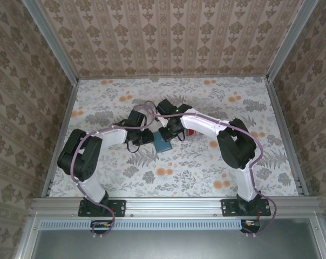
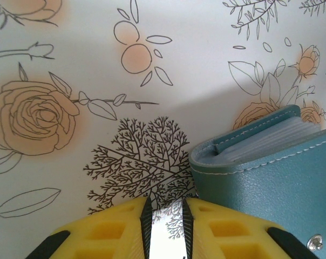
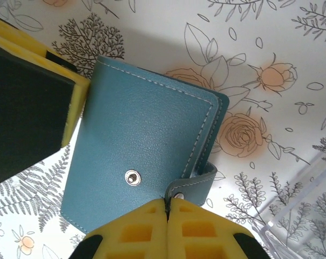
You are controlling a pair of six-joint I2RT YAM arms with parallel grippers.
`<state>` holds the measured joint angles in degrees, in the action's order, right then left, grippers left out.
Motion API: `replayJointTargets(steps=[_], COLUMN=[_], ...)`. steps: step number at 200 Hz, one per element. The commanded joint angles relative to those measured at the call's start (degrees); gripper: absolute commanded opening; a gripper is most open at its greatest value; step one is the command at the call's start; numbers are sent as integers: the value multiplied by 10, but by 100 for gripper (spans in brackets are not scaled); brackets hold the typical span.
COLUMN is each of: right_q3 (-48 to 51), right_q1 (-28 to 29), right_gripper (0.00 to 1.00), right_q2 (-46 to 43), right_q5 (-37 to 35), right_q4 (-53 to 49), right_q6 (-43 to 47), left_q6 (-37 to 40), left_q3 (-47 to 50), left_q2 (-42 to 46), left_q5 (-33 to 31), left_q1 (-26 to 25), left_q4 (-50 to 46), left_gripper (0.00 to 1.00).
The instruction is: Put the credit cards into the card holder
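Centrally, card holder [image 1: 163, 143]: teal-blue leather-look case, pale stitching along the edges, metal snap stud on the front, strap tab wrapped round one side, clear sleeves stacked inside at the open end.
Position: lying on bench [image 1: 179, 172], mid-surface, between both hands.
Right hand [image 3: 168, 202]: clenched, tips meeting at the strap's end, seemingly nipping it.
Left hand [image 2: 167, 208]: released, fingers a narrow slit apart, just beside the holder's corner.
Bench surface: white sheet printed with grey foliage and orange roses.
Room: damask-patterned wallpaper [image 1: 168, 38] on three sides, aluminium rails [image 1: 54, 43] at the edges.
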<state>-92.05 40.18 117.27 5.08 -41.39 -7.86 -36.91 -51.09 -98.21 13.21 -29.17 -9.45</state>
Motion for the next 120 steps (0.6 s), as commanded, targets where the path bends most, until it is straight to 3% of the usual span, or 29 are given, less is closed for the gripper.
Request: replayJointTargets(steps=[1,120], right_q3=[5,68], right_q1=[2,-35], right_gripper=[4,3], right_q2=[-3,19], right_q5=[44,211], right_q4=[31,159], right_q6=[-15,-78], left_q6=[-13,-18], left_q3=[2,-3], left_q2=[-11,-22], left_q5=[5,7], left_q1=[-2,-5], left_q4=[0,6], left_gripper=[26,26])
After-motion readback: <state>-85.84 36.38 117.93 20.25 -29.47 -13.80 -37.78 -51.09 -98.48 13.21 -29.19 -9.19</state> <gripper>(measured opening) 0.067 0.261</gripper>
